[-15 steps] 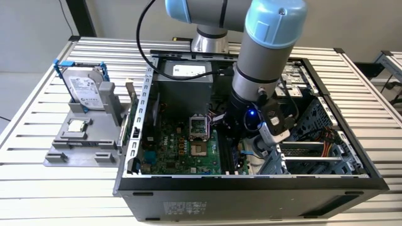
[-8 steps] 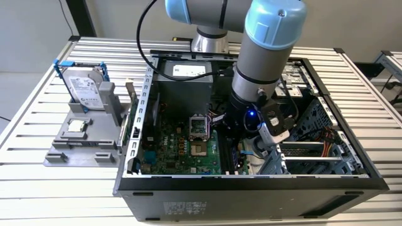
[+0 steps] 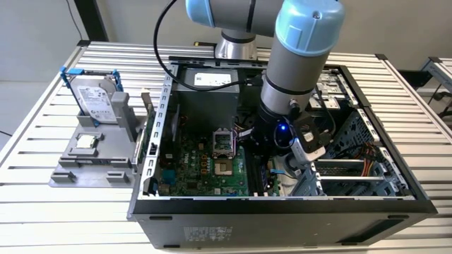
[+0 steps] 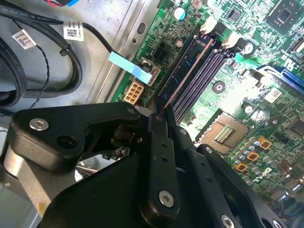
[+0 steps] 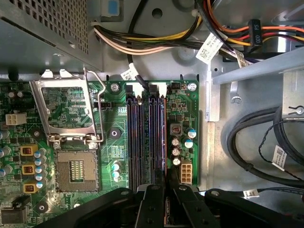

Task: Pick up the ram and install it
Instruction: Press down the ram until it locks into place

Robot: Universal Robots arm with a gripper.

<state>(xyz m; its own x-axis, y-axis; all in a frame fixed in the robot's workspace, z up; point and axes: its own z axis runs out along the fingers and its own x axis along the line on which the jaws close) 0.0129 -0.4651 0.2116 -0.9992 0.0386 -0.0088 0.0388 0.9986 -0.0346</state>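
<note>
The exterior view shows, near the slatted metal table's (image 3: 42, 132) left edge, a grey fixture (image 3: 92, 159) holding a silver hard drive (image 3: 95, 100). To its right, the grey-and-blue arm (image 3: 297, 58) reaches down into the open black computer case (image 3: 282, 211). In the second wrist view the black gripper (image 4: 159, 114) is clenched on the thin green ram stick (image 4: 183, 78), seen edge-on over the motherboard's memory slots (image 4: 199, 76); its dark chips show beside the copper-coloured edge.

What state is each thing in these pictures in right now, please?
tool: shut on the ram.
ram: held on edge along a memory slot; whether it is seated cannot be told.
processor socket: open, frame raised, empty.
hard drive: upright in the grey stand.
processor chip: flat on that stand.
computer case: side open.
</note>
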